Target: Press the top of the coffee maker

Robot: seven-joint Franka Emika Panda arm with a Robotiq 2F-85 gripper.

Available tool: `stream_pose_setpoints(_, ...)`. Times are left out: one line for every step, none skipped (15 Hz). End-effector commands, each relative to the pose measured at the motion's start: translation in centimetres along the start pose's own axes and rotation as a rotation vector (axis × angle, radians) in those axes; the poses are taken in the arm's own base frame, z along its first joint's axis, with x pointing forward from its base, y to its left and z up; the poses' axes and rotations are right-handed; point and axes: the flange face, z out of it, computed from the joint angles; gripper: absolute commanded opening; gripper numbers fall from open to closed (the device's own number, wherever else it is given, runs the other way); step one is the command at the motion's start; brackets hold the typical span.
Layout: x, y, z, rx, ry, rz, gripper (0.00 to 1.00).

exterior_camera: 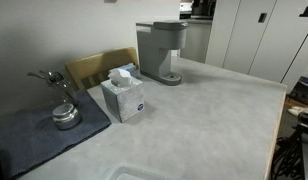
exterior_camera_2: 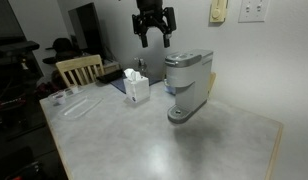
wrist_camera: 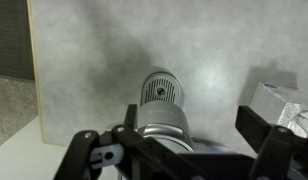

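Hovering up high in an exterior view, the gripper (exterior_camera_2: pixel 154 41) has its fingers (exterior_camera_2: pixel 144 40) spread wide apart with nothing between them; no contact with anything as far as I can see. The coffee maker (exterior_camera_2: pixel 189 85) stands upright on the grey table (exterior_camera_2: pixel 144 140), lower down than the fingertips and roughly beneath them, so the gripper sits more or less over the flat head; clear air between the fingers and the top. From the wrist view the coffee maker (wrist_camera: pixel 162 98) shows up rounded and grey in the lower middle, framed between the two dark fingers (wrist_camera: pixel 264 140) (the tissue box (wrist_camera: pixel 284 105) peeks in at the edge). In an exterior view the coffee maker (exterior_camera: pixel 162 50) stands near the table's far edge, with the tissue box (exterior_camera: pixel 124 96) nearer the camera and a small metal pot (exterior_camera: pixel 64 113) on a dark mat (exterior_camera: pixel 24 140); a wooden chair (exterior_camera: pixel 99 66) sits behind.
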Motion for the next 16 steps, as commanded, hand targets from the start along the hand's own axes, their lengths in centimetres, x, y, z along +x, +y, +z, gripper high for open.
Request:
stream_pose_setpoints(1.3,0.4,0.5,-0.016,0.013,-0.008,1.00)
stream_pose_setpoints(1.7,0.4,0.6,-0.021,0.015,-0.010,1.00)
stream_pose_setpoints(2.0,0.4,0.7,-0.023,0.019,-0.012,1.00)
stream_pose_setpoints(2.4,0.4,0.8,-0.026,0.022,-0.014,1.00)
stream_pose_setpoints(2.8,0.5,1.0,-0.031,0.025,-0.015,1.00)
stream_pose_setpoints(3.3,0.7,1.1,-0.037,0.029,-0.016,1.00)
stream_pose_setpoints(3.7,0.9,1.3,-0.044,0.032,-0.017,1.00)
stream_pose_setpoints(4.2,1.1,1.3,-0.052,0.038,-0.016,1.00)
stream_pose_setpoints(4.6,1.3,1.4,-0.061,0.042,-0.018,1.00)
stream_pose_setpoints(5.1,1.5,1.4,-0.068,0.047,-0.019,1.00)
stream_pose_setpoints(5.5,1.7,1.4,-0.075,0.050,-0.019,1.00)
stream_pose_setpoints(5.8,1.9,1.3,-0.080,0.054,-0.019,1.00)
stream_pose_setpoints(6.2,2.0,1.2,-0.081,0.059,-0.019,1.00)
stream_pose_setpoints(6.7,2.1,1.0,-0.081,0.070,-0.018,1.00)
stream_pose_setpoints(7.1,2.2,0.8,-0.070,0.078,-0.014,1.00)
stream_pose_setpoints(7.5,2.4,0.7,-0.038,0.087,-0.002,1.00)
